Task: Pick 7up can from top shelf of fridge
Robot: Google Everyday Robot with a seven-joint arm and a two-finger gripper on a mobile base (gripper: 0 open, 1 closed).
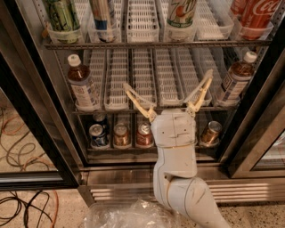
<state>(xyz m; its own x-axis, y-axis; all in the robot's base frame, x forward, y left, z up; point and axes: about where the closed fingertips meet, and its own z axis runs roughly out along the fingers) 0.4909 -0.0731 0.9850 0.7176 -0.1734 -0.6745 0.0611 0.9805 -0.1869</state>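
Wire racks of the fridge (31, 102) fill my view, and my tool (167, 80), spread wide and empty, sits at the middle rack (116, 107), so the 7up can (181, 18), upright on the top shelf (133, 44), lies above, slightly right.

Speckled floor (69, 217), tangled black and orange cables (18, 208) at left.
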